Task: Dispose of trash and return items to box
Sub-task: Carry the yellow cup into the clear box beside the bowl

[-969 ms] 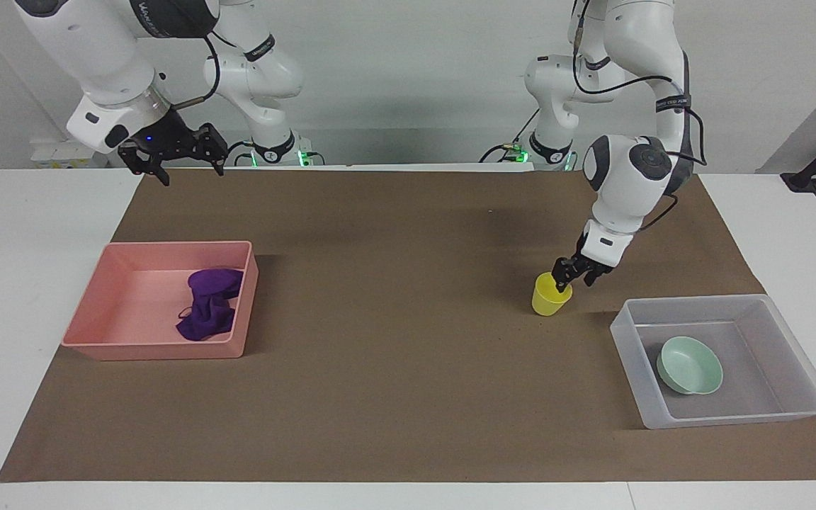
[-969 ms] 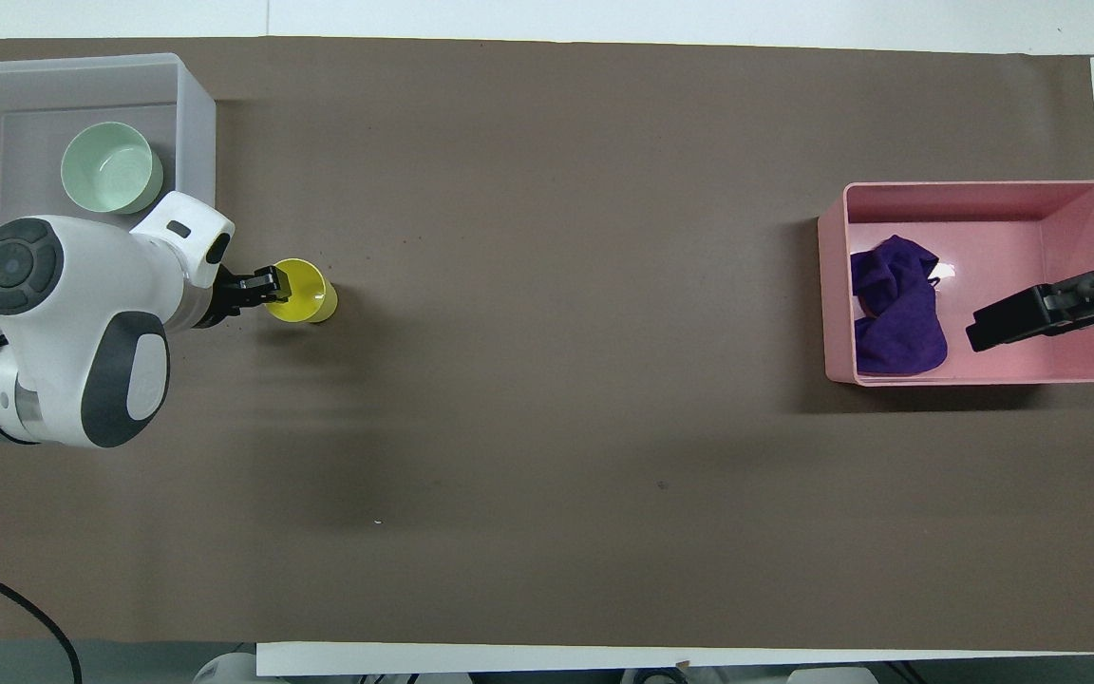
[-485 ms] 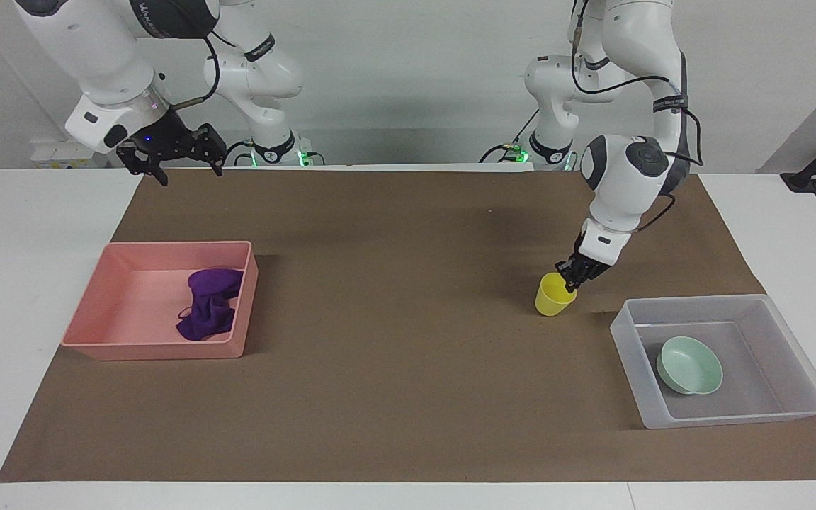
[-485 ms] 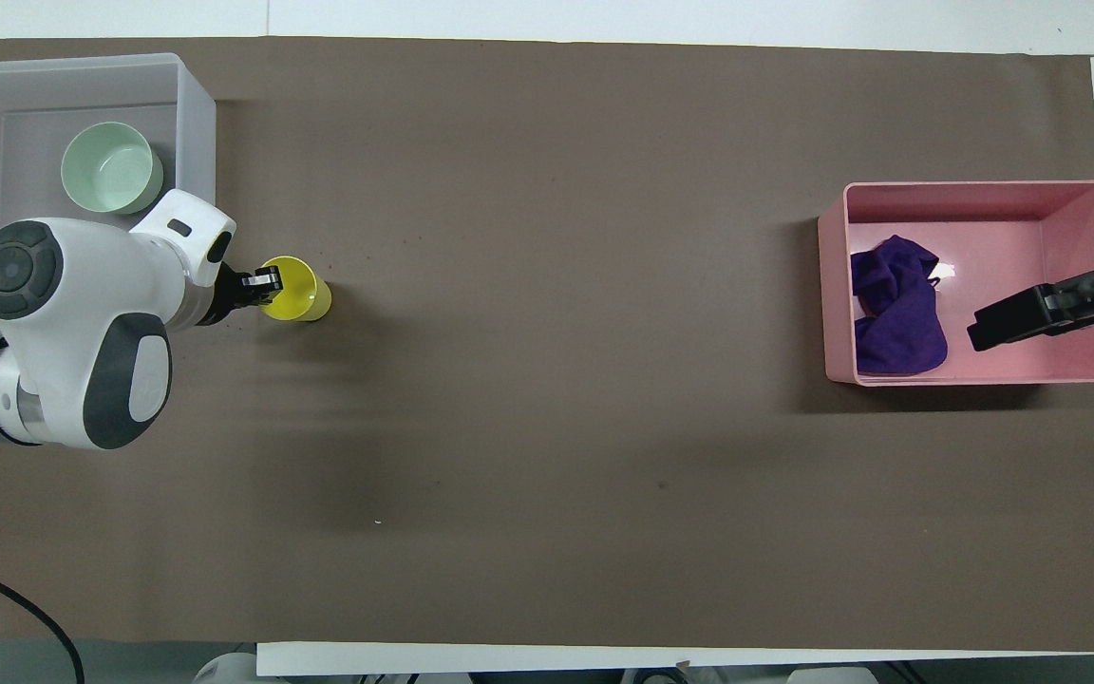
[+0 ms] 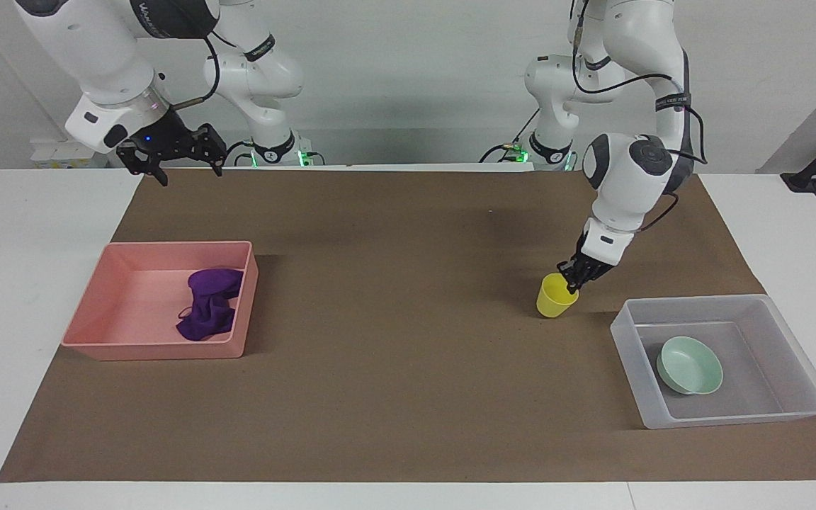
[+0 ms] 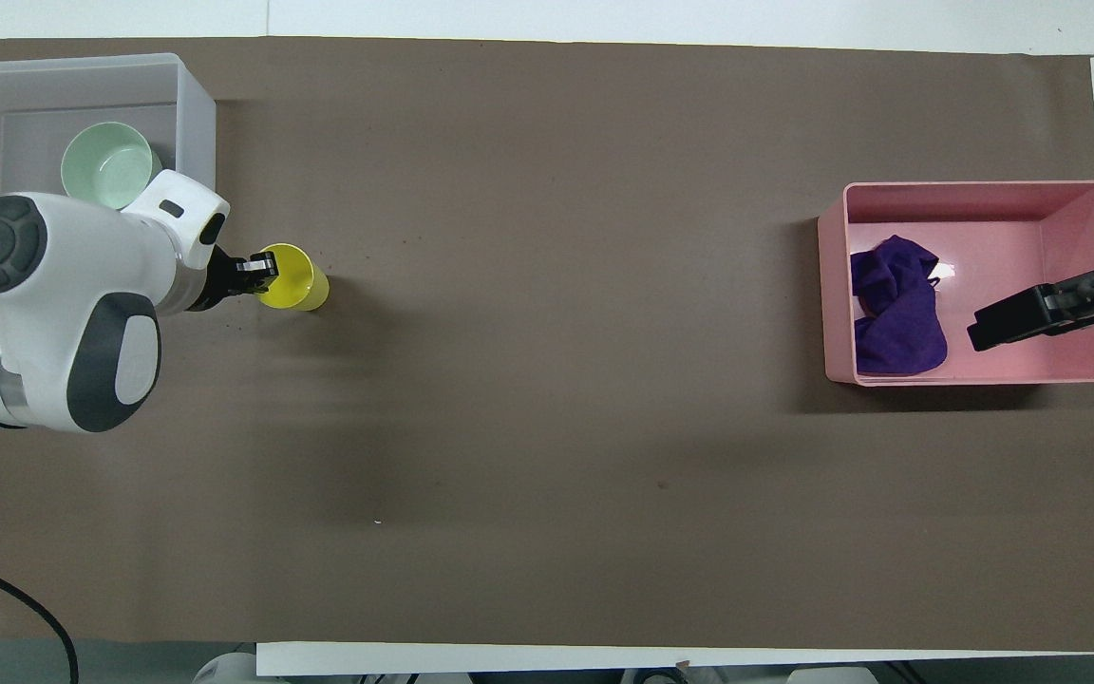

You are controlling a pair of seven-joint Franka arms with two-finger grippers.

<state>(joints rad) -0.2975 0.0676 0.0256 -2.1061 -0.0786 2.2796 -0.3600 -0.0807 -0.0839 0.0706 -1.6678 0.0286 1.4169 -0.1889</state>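
Observation:
My left gripper [image 5: 569, 281] is shut on the rim of the yellow cup [image 5: 555, 297], which hangs tilted just over the brown mat beside the clear box [image 5: 691, 302]. The same grip shows in the overhead view, left gripper [image 6: 257, 273] on the cup [image 6: 295, 278]. The mint bowl [image 5: 690, 365] lies in the box [image 6: 196, 104], also visible from overhead [image 6: 103, 163]. The purple wad [image 5: 210, 303] lies in the pink bin [image 5: 174, 245]. My right gripper [image 5: 190, 170] is open and empty, raised near the pink bin [image 6: 984, 190], and waits.
A brown mat [image 5: 394, 340] covers most of the white table. The pink bin stands at the right arm's end, the clear box at the left arm's end. The purple wad [image 6: 896, 304] fills the bin's part nearest the table's middle.
My left gripper shut on the cup's rim, tilted the cup and carried it a little away from the robots, toward the clear box. The right arm has not moved.

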